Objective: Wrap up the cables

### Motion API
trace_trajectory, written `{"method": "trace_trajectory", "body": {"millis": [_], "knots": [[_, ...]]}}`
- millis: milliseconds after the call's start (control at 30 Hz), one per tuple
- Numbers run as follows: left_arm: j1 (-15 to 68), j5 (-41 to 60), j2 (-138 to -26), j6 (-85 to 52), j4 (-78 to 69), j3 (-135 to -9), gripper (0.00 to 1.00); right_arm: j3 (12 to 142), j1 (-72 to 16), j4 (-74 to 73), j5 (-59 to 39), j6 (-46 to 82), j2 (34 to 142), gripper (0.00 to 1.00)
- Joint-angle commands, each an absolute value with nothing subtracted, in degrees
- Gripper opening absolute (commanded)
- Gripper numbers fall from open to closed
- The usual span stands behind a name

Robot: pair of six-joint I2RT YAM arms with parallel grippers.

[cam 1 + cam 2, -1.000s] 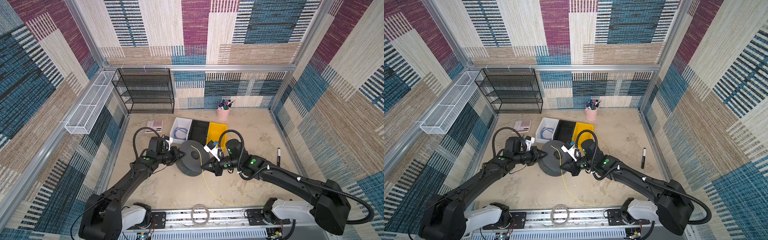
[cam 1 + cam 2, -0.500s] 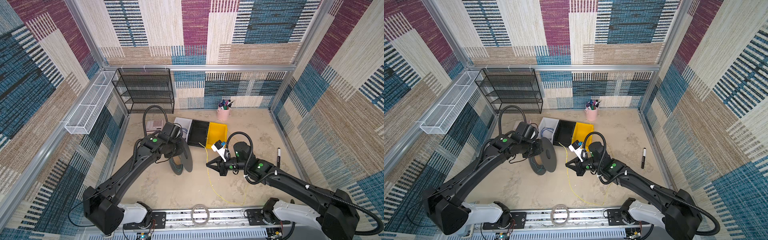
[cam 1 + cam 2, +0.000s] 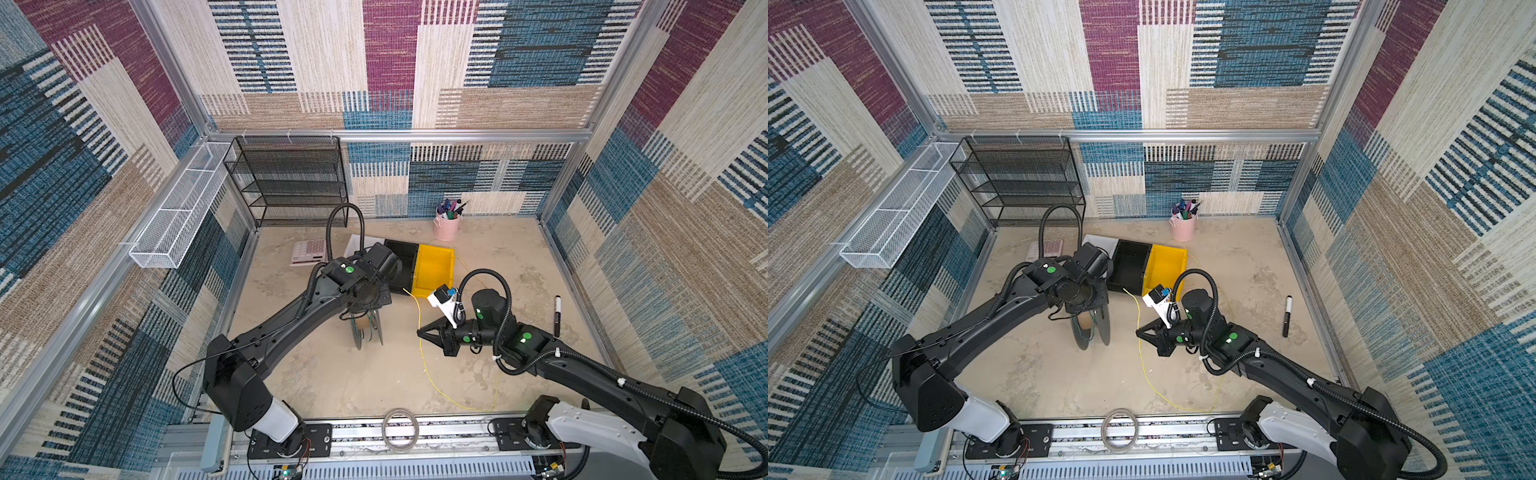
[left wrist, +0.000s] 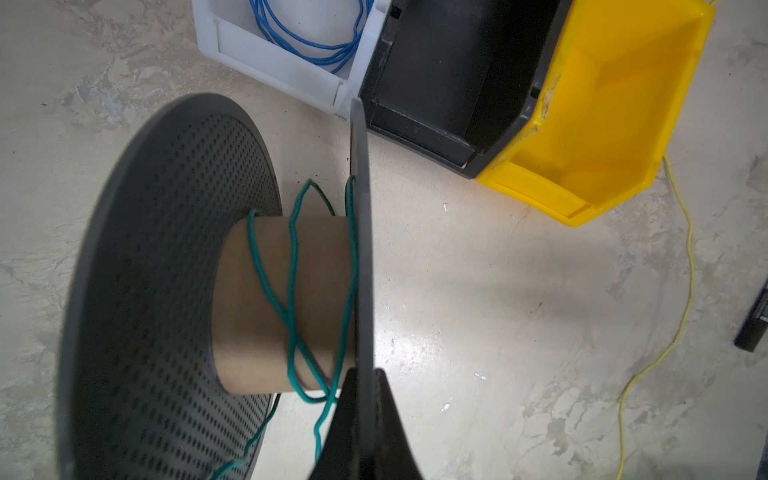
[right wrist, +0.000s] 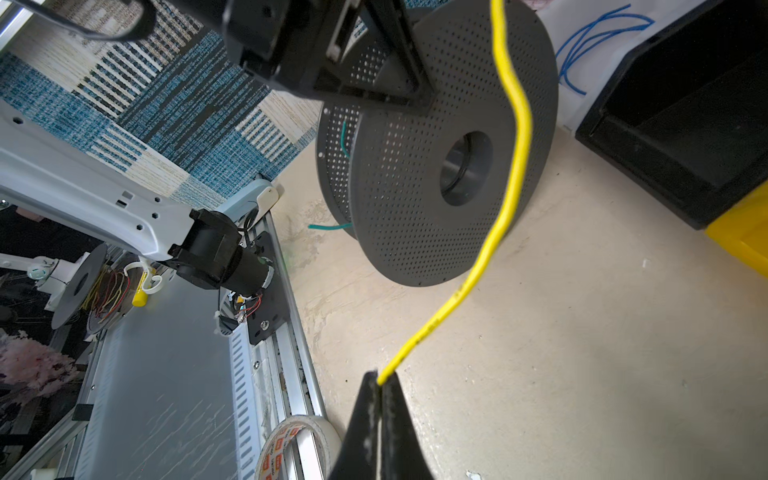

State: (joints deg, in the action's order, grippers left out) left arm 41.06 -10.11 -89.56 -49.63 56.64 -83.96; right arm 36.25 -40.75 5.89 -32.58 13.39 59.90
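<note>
Beige tabletop (image 3: 332,386): yellow cable (image 3: 424,362) runs between upright spool (image 3: 356,336) and marker (image 3: 557,318).

Nothing legible; the red print on the tape roll (image 5: 277,446) is blurred.

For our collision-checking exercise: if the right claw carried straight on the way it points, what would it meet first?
Most likely the grey spool, standing on edge right ahead of the right claw that pinches the yellow cable; depth is hard to judge.
</note>
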Motion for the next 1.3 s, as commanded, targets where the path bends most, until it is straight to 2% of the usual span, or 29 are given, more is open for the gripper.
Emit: {"method": "trace_trajectory", "body": {"millis": [0,133,367,567,767,1067,1267], "knots": [[41.3,-9.9,-91.1,-52.1,58.2,-84.7,0.08,36.2,-40.8,4.8,-34.7,13.9,59.6,0.0],[41.4,-9.3,-91.9,-52.2,58.2,-85.8,0.27,37.1,-40.8,4.5,-37.5,13.8,60.4,0.0],[40.6,-7.3,-90.3,-48.9,61.0,-89.1,0.47,42.3,-42.5,5.0,-43.7,11.1,65.4,0.0],[37.0,-9.5,-83.9,-44.0,71.4,-93.8,0.43,46.6,-48.4,1.4,-47.0,13.8,72.8,0.0],[29.8,-7.6,-74.6,-41.8,73.4,-87.8,0.46,48.3,-51.3,-3.5,-43.8,19.8,79.2,0.0],[29.4,-3.0,-70.4,-42.1,66.5,-78.7,0.48,49.5,-51.3,-5.4,-36.6,26.5,81.4,0.0],[29.5,2.9,-65.4,-42.1,53.7,-69.1,0.55,49.0,-51.6,-8.0,-35.0,30.1,83.1,0.0]]}}
